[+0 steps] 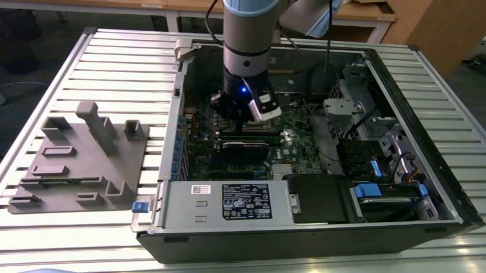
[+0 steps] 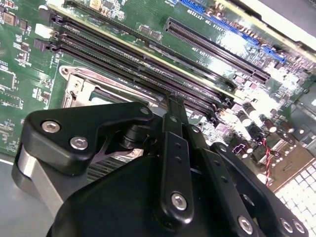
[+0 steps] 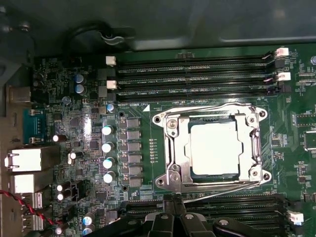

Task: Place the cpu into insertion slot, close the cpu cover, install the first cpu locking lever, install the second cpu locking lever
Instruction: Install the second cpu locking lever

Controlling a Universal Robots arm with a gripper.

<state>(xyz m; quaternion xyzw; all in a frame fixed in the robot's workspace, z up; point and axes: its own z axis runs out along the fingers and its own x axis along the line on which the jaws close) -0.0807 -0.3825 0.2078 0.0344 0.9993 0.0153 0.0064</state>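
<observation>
In the first wrist view the cpu (image 3: 213, 147) lies flat in the insertion slot (image 3: 212, 174), its silver top showing through the cut-out of the cpu cover (image 3: 178, 148), which lies down over it. One wire locking lever (image 3: 207, 105) runs along one side of the socket. A second lever (image 3: 222, 191) runs along the opposite side, slightly angled. My gripper (image 3: 172, 200) hangs just beside that second lever's end, fingers together. In the second wrist view the gripper (image 2: 173, 103) tapers to a point at the socket's silver frame (image 2: 79, 89). In the exterior view the gripper (image 1: 244, 118) reaches down into the open computer case.
Long black memory slots (image 3: 197, 69) flank the socket on two sides. Capacitors (image 3: 106, 148) stand beside it. On the exterior view's right are drive cages (image 1: 379, 153) and cables, with the power supply (image 1: 227, 200) in front. A grey fixture block (image 1: 83, 159) lies outside the case.
</observation>
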